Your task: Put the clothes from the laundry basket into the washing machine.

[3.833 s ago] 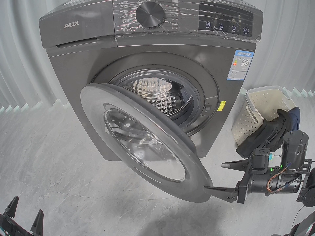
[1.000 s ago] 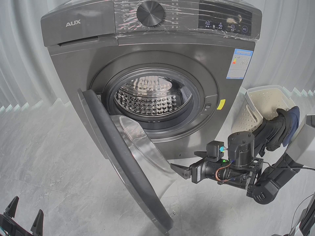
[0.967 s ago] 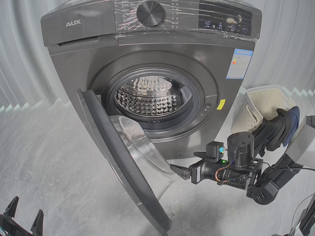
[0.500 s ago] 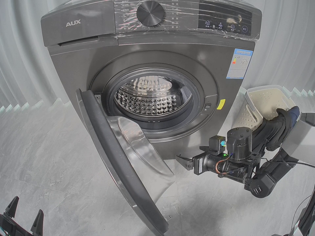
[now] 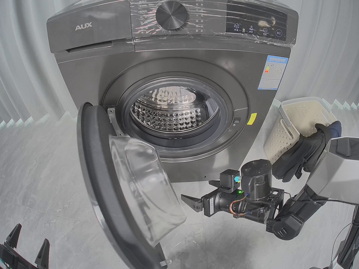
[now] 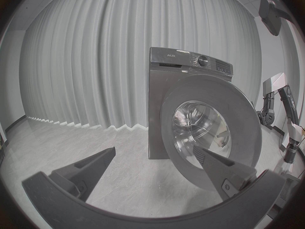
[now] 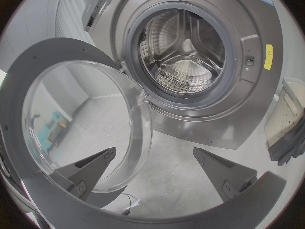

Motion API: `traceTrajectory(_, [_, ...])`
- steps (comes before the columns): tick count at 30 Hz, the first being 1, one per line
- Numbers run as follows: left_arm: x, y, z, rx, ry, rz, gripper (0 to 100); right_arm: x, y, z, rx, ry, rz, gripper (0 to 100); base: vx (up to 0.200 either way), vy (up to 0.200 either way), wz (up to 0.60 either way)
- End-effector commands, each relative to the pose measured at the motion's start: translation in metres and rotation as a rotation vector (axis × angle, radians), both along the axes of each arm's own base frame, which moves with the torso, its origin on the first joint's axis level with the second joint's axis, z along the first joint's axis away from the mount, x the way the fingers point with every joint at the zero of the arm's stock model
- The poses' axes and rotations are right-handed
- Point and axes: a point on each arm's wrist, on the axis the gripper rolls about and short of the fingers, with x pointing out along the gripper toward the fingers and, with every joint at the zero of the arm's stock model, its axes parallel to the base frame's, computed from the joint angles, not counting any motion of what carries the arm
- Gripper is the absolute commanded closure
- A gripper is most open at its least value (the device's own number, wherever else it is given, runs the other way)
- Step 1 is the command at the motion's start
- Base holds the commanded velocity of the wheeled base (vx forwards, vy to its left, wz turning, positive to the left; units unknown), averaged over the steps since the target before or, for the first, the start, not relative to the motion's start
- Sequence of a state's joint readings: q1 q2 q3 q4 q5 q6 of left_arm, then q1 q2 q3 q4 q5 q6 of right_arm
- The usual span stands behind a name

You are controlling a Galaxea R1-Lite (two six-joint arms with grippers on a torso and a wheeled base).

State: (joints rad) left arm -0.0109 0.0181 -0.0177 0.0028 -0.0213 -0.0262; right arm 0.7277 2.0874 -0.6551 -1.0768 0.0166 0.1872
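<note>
Door (image 5: 89,161): round, grey-rimmed, clear glass bowl; you watched it swing wider than a second ago.
Left gripper (image 5: 31,235): sat lowest at your left, fingers spread, empty.
Right gripper (image 5: 196,189): moved lower and leftward, fingers apart, empty, near the door glass.
Clothes (image 5: 303,155): dark, lay draped over the rim of the white perforated plastic laundry basket (image 5: 295,114).
Washing machine (image 5: 93,68): grey front-loader, steel drum (image 5: 172,113) stood exposed.

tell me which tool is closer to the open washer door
The right tool, just beside the open door before the washing machine; the left tool sits well back from it.
</note>
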Motion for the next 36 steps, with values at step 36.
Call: traceTrajectory(36, [0.0,0.0,-0.004,-0.003,-0.002,0.001,0,0.016,0.071,-0.014,0.079,-0.062,0.155,0,-0.067,0.0,0.0])
